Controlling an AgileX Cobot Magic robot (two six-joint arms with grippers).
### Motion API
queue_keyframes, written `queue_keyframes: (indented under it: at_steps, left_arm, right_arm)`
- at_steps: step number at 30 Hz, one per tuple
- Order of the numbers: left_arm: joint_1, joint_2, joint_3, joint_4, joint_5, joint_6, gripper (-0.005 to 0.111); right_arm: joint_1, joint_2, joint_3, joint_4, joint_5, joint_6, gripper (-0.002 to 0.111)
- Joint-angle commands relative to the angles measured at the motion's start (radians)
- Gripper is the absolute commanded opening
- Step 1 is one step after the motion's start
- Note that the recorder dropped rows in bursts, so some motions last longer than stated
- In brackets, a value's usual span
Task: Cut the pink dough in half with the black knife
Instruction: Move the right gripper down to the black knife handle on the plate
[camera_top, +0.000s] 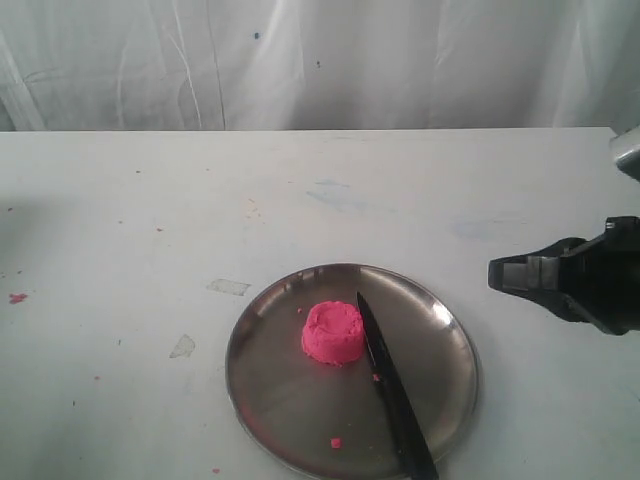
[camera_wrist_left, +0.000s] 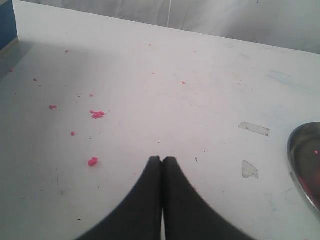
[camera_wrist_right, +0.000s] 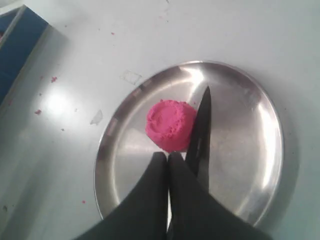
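The pink dough (camera_top: 333, 333) is one round lump near the middle of the steel plate (camera_top: 280, 395). The black knife (camera_top: 395, 395) lies flat on the plate just to the right of the dough, with its tip pointing to the back and its handle over the front rim. No gripper holds it. My right gripper (camera_top: 497, 272) hovers shut and empty to the right of the plate. Its wrist view looks down on the dough (camera_wrist_right: 171, 124), the knife (camera_wrist_right: 200, 137) and its own gripper (camera_wrist_right: 167, 156). My left gripper (camera_wrist_left: 162, 160) is shut over bare table, well to the left of the plate.
Pink crumbs (camera_wrist_left: 93, 161) are scattered over the white table, and a few crumbs lie on the plate. Two scraps of clear tape (camera_top: 229, 287) (camera_top: 183, 347) stick to the table left of the plate. A blue object (camera_wrist_right: 20, 45) stands at the table's edge.
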Motion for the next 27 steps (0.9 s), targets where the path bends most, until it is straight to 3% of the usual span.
queue_keyframes:
  at_steps: [1,3,5,7,11,18,23,27]
  left_arm:
    - [0.003,-0.005,0.005,-0.007,-0.001,0.0,0.0]
    - [0.003,-0.005,0.005,-0.007,-0.001,0.0,0.0]
    - [0.003,-0.005,0.005,-0.007,-0.001,0.0,0.0]
    - [0.003,-0.005,0.005,-0.007,-0.001,0.0,0.0]
    - [0.003,-0.005,0.005,-0.007,-0.001,0.0,0.0]
    - [0.003,-0.005,0.005,-0.007,-0.001,0.0,0.0]
    - [0.003,-0.005,0.005,-0.007,-0.001,0.0,0.0]
    - [0.003,-0.005,0.005,-0.007,-0.001,0.0,0.0]
  right_arm:
    - [-0.01,0.032,-0.008,-0.06,0.009,0.026,0.0]
    - [-0.01,0.048,-0.006,-0.076,0.002,0.037,0.001]
    - [0.009,0.079,-0.006,-0.076,0.006,0.042,0.009]
    - [0.077,0.132,-0.006,-0.076,0.004,0.042,0.028]
    - [0.162,0.228,-0.006,-0.076,-0.016,0.04,0.045]
    - [0.222,0.366,-0.006,-0.085,-0.049,0.04,0.05]
    - [0.248,0.44,-0.021,-0.085,-0.061,0.028,0.062]
    - [0.25,0.479,-0.031,-0.082,-0.066,0.011,0.062]
